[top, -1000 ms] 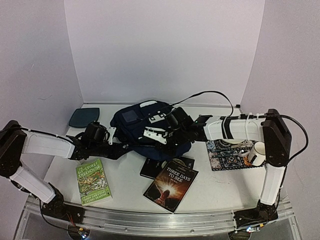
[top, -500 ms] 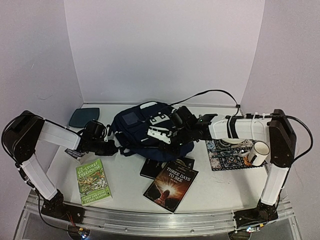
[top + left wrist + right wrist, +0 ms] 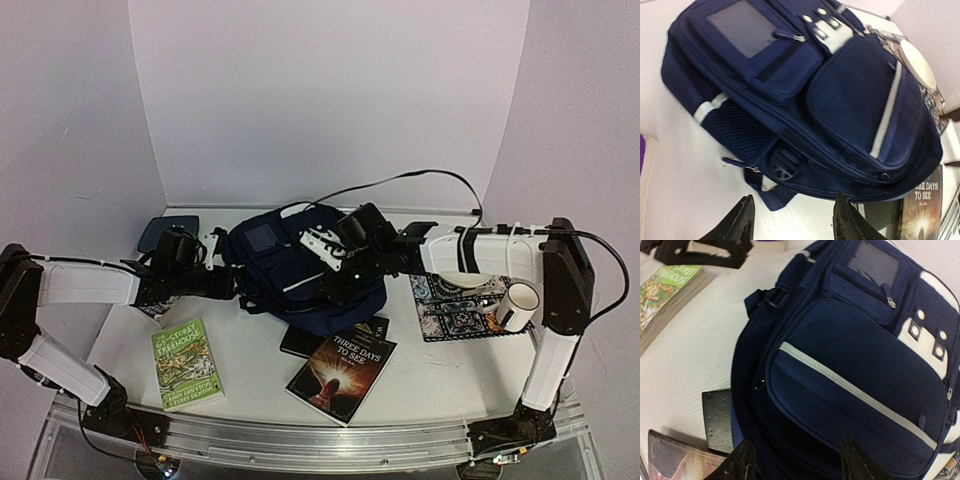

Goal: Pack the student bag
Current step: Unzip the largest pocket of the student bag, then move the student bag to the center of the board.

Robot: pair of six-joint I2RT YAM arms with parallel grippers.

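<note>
Currently left jaws and right jaws apart, empty: pin student bag [image 3: 290, 275] with left, pinch zip pull [image 3: 759, 385] squarely with right.

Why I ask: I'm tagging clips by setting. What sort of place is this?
Likely a robot test bench: plain white walls box in a table, two arms are bolted at its near edge, and a backpack lies among books.
</note>
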